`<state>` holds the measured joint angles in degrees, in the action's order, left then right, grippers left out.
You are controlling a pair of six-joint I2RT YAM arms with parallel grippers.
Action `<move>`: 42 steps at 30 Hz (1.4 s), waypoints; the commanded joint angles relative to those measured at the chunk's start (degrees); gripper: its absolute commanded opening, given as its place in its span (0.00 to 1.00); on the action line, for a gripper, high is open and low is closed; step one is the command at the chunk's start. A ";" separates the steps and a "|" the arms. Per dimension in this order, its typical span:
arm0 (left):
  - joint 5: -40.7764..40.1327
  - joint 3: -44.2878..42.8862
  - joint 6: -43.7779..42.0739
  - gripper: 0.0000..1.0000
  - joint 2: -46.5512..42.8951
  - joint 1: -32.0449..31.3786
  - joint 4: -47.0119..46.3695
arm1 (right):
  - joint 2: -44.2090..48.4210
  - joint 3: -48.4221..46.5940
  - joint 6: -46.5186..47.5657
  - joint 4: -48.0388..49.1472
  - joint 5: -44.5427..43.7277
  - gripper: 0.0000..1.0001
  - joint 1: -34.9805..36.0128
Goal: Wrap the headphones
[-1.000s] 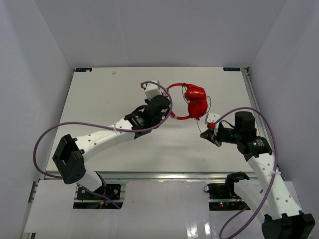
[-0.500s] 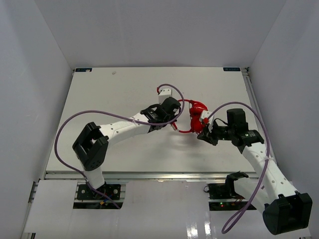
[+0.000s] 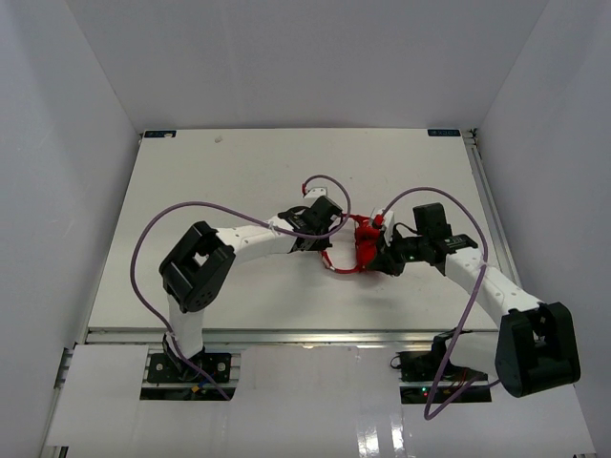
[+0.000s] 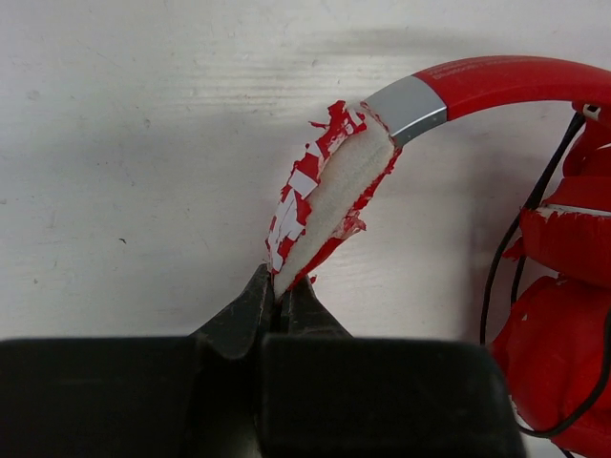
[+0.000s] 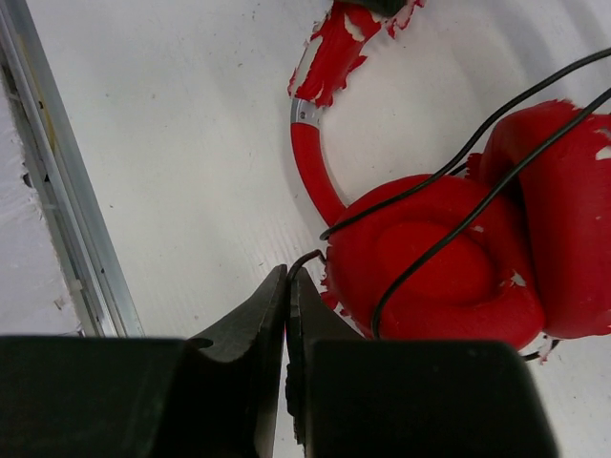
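The red headphones (image 3: 362,240) lie near the table's middle, earcups folded together (image 5: 449,258). My left gripper (image 4: 282,286) is shut on the frayed end of the headband padding (image 4: 334,196), where white foam shows through peeling red skin; in the top view it (image 3: 326,245) sits just left of the earcups. My right gripper (image 5: 288,277) is shut on the thin black cable (image 5: 449,167), which loops over the earcups. From above it (image 3: 380,256) presses close against the earcups' right side. The cable also runs beside the earcups (image 4: 496,277) in the left wrist view. The plug is hidden.
Thick purple robot cables (image 3: 181,212) arc above both arms (image 3: 410,196). A metal rail (image 5: 57,219) marks the table's edge close to my right gripper. White walls enclose the table (image 3: 220,172) on three sides.
Both arms have drawn in toward the near middle of the table, carrying the headphones with them. My right gripper has come left, up against the earcups.
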<state>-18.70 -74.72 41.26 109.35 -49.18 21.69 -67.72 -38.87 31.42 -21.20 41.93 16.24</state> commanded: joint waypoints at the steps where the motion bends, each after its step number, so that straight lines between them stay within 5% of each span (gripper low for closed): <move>1: 4.22 -2.34 -1.42 0.00 0.40 0.32 -1.98 | -2.26 -3.66 -1.32 4.11 1.45 0.12 0.37; 4: 5.18 -3.59 -2.02 0.01 1.43 0.32 -0.86 | -2.77 -3.49 -1.04 4.06 1.40 0.18 0.42; 9: 7.44 -4.95 -2.28 0.35 1.87 0.32 0.54 | -1.76 -3.93 -0.35 2.26 1.01 0.32 0.37; 15: 8.24 -3.20 -2.98 0.68 -3.47 0.50 1.51 | 4.29 -6.41 0.75 -2.35 -3.02 0.70 -0.22; 21: 9.85 1.08 -7.16 0.87 -14.09 0.60 0.69 | 14.50 -7.84 -5.11 -5.24 -10.69 0.95 -2.27; 31: 17.15 30.84 -18.33 0.98 -50.49 0.93 -14.54 | 24.13 -5.86 -14.08 -6.92 -28.67 0.90 -6.42; 42: 23.64 43.76 -19.37 0.98 -66.30 1.20 -16.37 | 26.37 -0.30 -24.83 -0.82 -36.94 0.90 -9.77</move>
<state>1.81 -32.64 23.27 46.38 -48.42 6.69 -42.87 -42.11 11.03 -25.72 10.08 7.15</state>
